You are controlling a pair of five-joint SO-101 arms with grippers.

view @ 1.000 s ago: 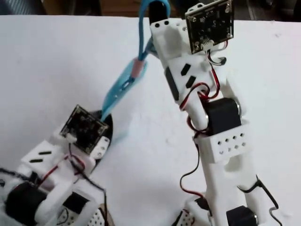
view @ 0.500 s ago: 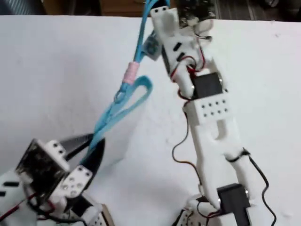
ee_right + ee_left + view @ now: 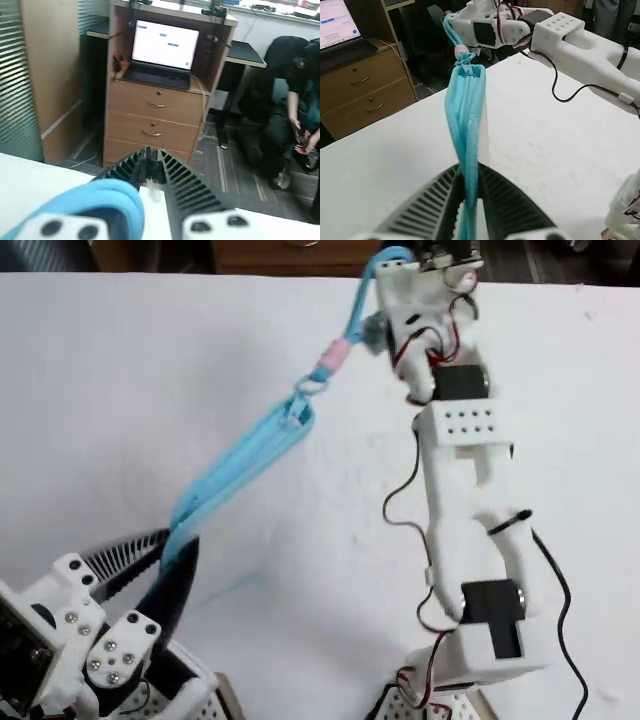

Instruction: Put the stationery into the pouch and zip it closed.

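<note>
Stretching in a straight line over the white table (image 3: pixel 110 370), the blue pouch (image 3: pixel 245 455) runs in the high view from 7 o'clock up toward 12 o'clock.

Left gripper (image 3: pixel 178 540), at 7 o'clock: black ribbed jaws narrow, clamped on the pouch's near end. The fabric is pinched edge-on between them in the left wrist view (image 3: pixel 468 172).

The zipper slider (image 3: pixel 468 71) sits at the pouch's far end. Past it come a metal ring, a pink bead (image 3: pixel 335 358) and a blue strap (image 3: pixel 358 310) leading to the head of the right arm (image 3: pixel 465 430) at 12 o'clock.

Right gripper (image 3: pixel 150 152): jaws nearly together, tips almost meeting. The strap's loop (image 3: pixel 107 197) lies against one jaw near its base; I cannot tell whether it is pinched or merely hooked.

Background beyond the table edge: a laptop (image 3: pixel 165 45) on a wooden drawer cabinet (image 3: pixel 155 125).
</note>
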